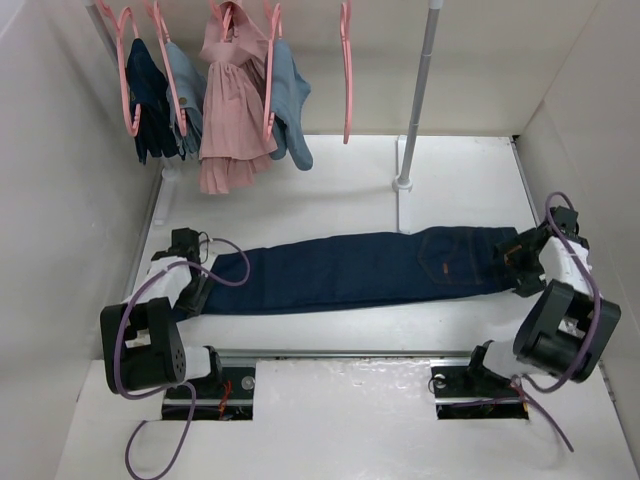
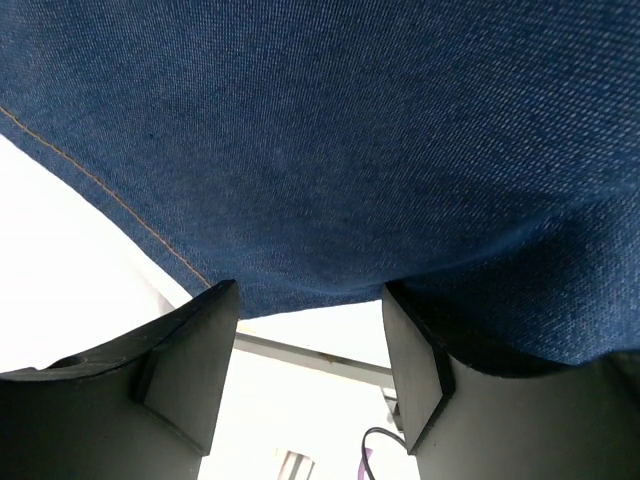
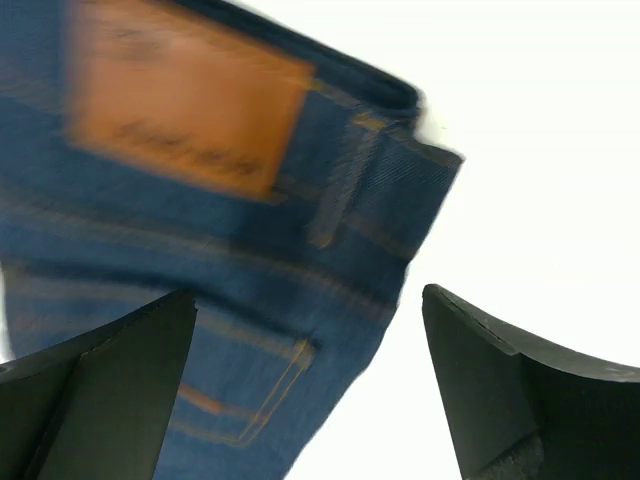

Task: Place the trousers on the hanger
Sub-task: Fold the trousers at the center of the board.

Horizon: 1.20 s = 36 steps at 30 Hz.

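A: Trousers [image 1: 350, 268] lie flat across the table [image 1: 300, 200] from above; the empty hanger [image 1: 346, 75] hangs well apart.
B: Left wrist: left gripper [image 2: 310, 305] half apart at the leg edge, hold unclear.
A: Right wrist: right gripper [image 3: 308, 295] gapes wide, holding nothing. Close squarely on the waistband [image 3: 390, 160].

The trousers [image 1: 360, 270] are laid flat across the table [image 1: 300, 200], with the hanger [image 1: 348, 90] hung behind them.

Setting: robot lab test cell. Plain white panel walls [image 1: 60, 150] box in a flat white surface [image 1: 330, 200]. A grey metal pole [image 1: 420, 90] stands by pink plastic hangers [image 1: 127, 70] bearing small blue and pink garments [image 1: 230, 110]. Purple cables [image 1: 545, 418] trail from two bolted black-and-white robot arms [image 1: 150, 345].
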Each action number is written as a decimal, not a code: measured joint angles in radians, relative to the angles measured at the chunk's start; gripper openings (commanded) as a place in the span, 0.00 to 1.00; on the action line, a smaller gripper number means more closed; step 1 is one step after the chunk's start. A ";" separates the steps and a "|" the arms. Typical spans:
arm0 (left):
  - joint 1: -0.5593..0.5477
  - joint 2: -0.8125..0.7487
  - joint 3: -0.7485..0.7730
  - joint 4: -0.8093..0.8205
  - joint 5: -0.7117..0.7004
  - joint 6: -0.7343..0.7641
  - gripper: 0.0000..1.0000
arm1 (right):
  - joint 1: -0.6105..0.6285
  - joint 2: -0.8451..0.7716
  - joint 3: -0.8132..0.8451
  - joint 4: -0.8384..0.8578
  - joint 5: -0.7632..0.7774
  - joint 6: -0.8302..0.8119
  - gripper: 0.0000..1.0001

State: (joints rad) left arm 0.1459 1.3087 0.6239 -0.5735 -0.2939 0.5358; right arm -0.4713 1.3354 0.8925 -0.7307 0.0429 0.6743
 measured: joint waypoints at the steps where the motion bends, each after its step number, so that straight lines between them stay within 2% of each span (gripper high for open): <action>1: 0.000 -0.001 0.001 0.000 0.005 -0.003 0.57 | -0.019 0.027 -0.012 0.013 -0.020 0.018 0.99; 7: -0.002 -0.003 0.019 -0.002 0.038 -0.021 0.57 | -0.034 0.197 -0.035 0.069 -0.091 0.079 0.96; 11: -0.003 -0.002 0.043 -0.003 0.051 -0.034 0.57 | -0.034 0.235 -0.003 0.082 -0.092 0.079 0.63; 12: -0.003 -0.002 0.048 -0.003 0.053 -0.037 0.57 | -0.034 0.246 0.004 0.083 -0.092 0.077 0.42; 14: -0.003 -0.002 0.058 -0.005 0.056 -0.042 0.57 | -0.034 0.262 0.010 0.096 -0.094 0.071 0.20; 15: -0.003 -0.001 0.064 -0.007 0.057 -0.043 0.58 | -0.035 0.267 0.010 0.107 -0.099 0.073 0.00; 21: -0.003 0.004 0.145 -0.058 0.072 -0.048 0.60 | -0.031 0.269 0.032 0.109 -0.077 0.044 0.00; 25: -0.003 0.004 0.230 -0.073 0.088 -0.052 0.60 | -0.011 0.200 0.076 0.087 0.032 0.019 0.00; 28: -0.003 0.008 0.245 -0.061 0.087 -0.057 0.60 | 0.069 0.090 0.144 0.063 0.156 0.005 0.00; 32: 0.003 0.045 0.232 -0.050 0.086 -0.060 0.69 | 0.228 -0.034 0.260 0.059 0.301 -0.012 0.00; 36: 0.064 0.085 0.212 -0.051 0.126 -0.039 0.70 | 0.262 -0.095 0.296 0.058 0.371 -0.027 0.00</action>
State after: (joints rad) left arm 0.2096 1.3933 0.8360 -0.6250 -0.1677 0.4969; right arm -0.2089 1.2404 1.1889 -0.6731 0.4137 0.6472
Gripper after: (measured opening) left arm 0.699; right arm 0.087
